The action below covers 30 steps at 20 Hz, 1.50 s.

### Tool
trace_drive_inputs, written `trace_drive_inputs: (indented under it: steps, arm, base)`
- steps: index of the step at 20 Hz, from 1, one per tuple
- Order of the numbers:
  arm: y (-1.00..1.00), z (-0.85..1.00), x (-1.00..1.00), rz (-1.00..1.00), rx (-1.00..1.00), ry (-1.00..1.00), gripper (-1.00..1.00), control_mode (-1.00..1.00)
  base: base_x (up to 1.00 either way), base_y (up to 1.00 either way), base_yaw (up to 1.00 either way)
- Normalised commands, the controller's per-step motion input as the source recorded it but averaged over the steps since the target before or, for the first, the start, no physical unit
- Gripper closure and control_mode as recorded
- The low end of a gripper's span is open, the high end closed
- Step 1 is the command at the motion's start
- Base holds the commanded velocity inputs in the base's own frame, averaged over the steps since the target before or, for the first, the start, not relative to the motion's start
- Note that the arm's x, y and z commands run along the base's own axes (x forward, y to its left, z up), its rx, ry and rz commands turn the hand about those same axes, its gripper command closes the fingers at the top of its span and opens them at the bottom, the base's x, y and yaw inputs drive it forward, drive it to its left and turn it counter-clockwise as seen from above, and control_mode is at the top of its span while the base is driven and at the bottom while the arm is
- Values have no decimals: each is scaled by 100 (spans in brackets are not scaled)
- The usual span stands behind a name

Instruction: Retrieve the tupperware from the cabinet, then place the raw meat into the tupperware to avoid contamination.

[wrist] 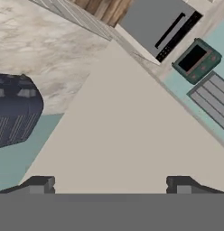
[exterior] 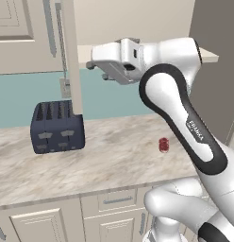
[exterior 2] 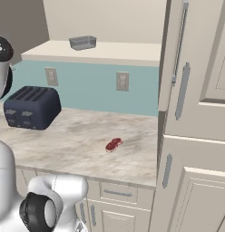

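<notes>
Marbled beige counter (exterior 2: 78, 136) against a teal backsplash (exterior 2: 91, 86) with two wall outlets (exterior 2: 122, 81), a dark blue toaster (exterior: 57, 127) on it, beige drawer units (exterior: 114, 201) below, taupe side wall (exterior: 218, 28).

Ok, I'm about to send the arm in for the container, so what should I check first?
1. Cabinet door open: ok.
2. Container standing on the shelf, in plain sight: ok.
3. Gripper open and empty: ok.
4. Gripper lined up with the container: cannot tell.
5. Meat lying on the counter, apart from the toaster: ok.
</notes>
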Motion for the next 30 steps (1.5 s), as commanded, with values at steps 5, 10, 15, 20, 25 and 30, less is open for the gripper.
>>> trace_drive_inputs:
  steps: [5,10,15,20,25,30]
  arm:
    - [-33,0,-6,-17,0,-4,-100,-100]
    - [-39,3,-2,-19,0,-2,-100,-100]
    - [-47,13,-1,-20,1,0,-100,-100]
    - [-54,22,-7,-23,10,6,-100,-100]
    - [-39,7,-19,-24,19,9,-100,-100]
    - [-15,-2,-16,-26,25,13,-100,-100]
  base:
    - [0,0,0]
    - [0,0,0]
    - [0,0,0]
    - [0,0,0]
    - [0,0,0]
    - [0,0,0]
